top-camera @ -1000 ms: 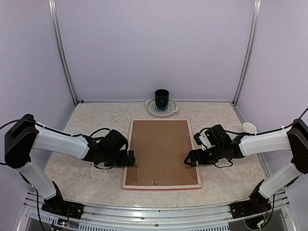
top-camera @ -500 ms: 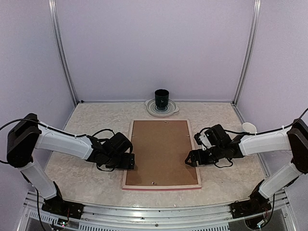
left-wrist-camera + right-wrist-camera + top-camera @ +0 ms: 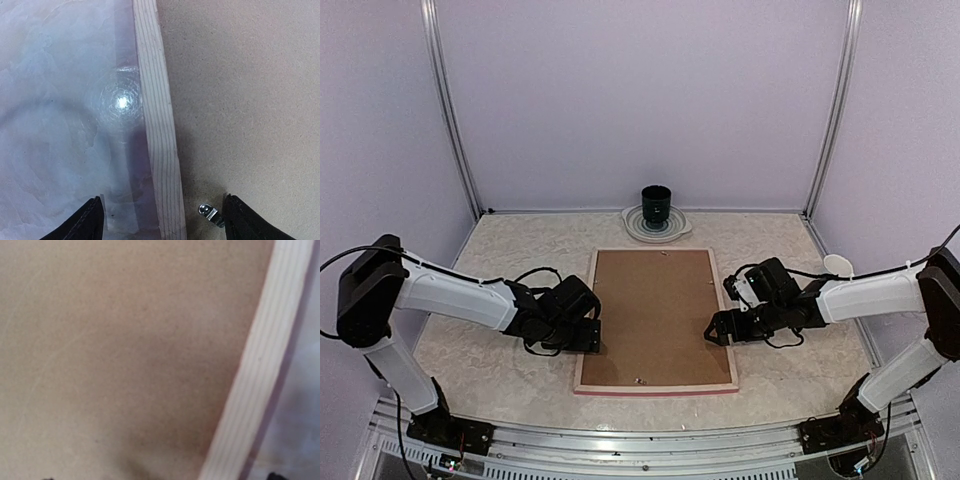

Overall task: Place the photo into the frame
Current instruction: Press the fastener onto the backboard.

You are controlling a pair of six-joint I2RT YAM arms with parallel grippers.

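Observation:
The frame (image 3: 655,388) lies face down in the middle of the table, pale wood rim up, with a brown backing board (image 3: 655,315) filling it. The photo is hidden. My left gripper (image 3: 592,335) stands open over the frame's left rim (image 3: 157,125): one finger is above the table and the other above the backing board (image 3: 245,100), beside a small metal tab (image 3: 210,212). My right gripper (image 3: 718,328) hangs open at the right rim (image 3: 260,375). Only slivers of its fingertips show at the bottom of the right wrist view, and nothing is between them.
A dark cup (image 3: 656,202) stands on a white plate (image 3: 632,226) at the back centre, against the wall. A small white round object (image 3: 837,265) sits at the table's right edge. Purple walls enclose three sides.
My left gripper has shifted a little right and toward the near edge along the left rim, and its jaws have narrowed slightly. The right arm has stayed put.

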